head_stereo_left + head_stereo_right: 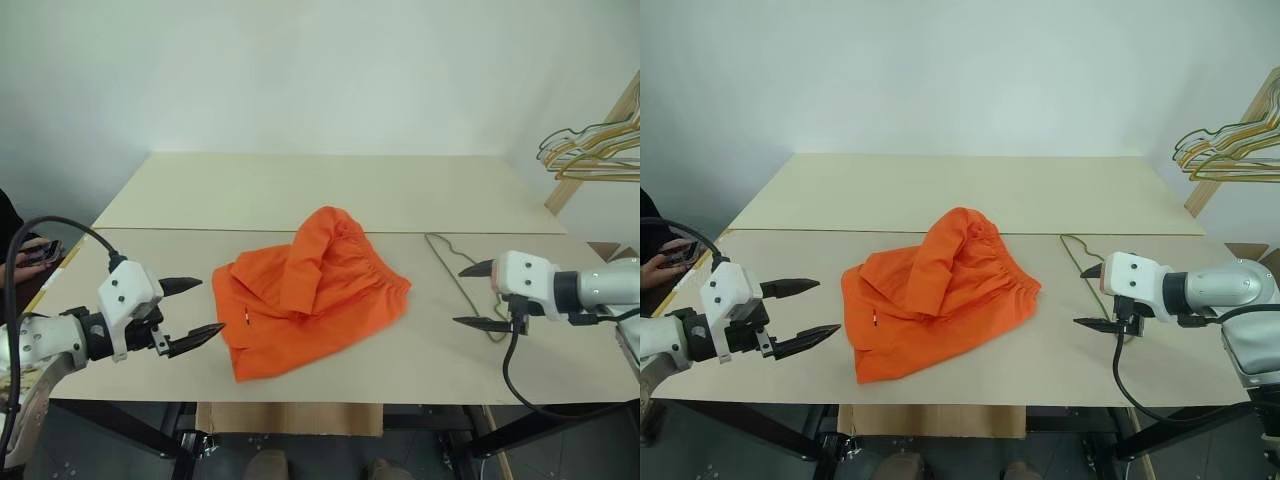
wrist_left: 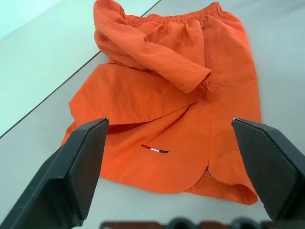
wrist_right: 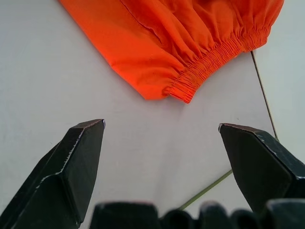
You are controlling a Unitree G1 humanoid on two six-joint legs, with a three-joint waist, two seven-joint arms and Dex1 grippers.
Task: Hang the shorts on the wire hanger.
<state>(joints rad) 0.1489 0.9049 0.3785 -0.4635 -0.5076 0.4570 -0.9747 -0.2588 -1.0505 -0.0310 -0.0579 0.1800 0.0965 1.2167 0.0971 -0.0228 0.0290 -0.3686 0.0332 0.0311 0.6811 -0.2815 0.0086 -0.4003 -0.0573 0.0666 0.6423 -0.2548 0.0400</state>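
Nearest, at lower left and right of the head view, the left end effector [image 1: 192,312] and right end effector [image 1: 476,295] hover wide and empty. The shorts [image 1: 310,290] lie crumpled mid-desk [image 1: 300,190], the wire hanger [image 1: 452,262] just right of them. Nothing is grasped yet; next, I judge, grip the waistband.

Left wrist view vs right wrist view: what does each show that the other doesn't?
Left wrist view: the small striped tag and the curved leg hems of the shorts, with a folded flap on top. Right wrist view: the wire hanger lying on the table, next to the gathered waistband. Both: orange shorts and that arm's open black fingers, nothing held.
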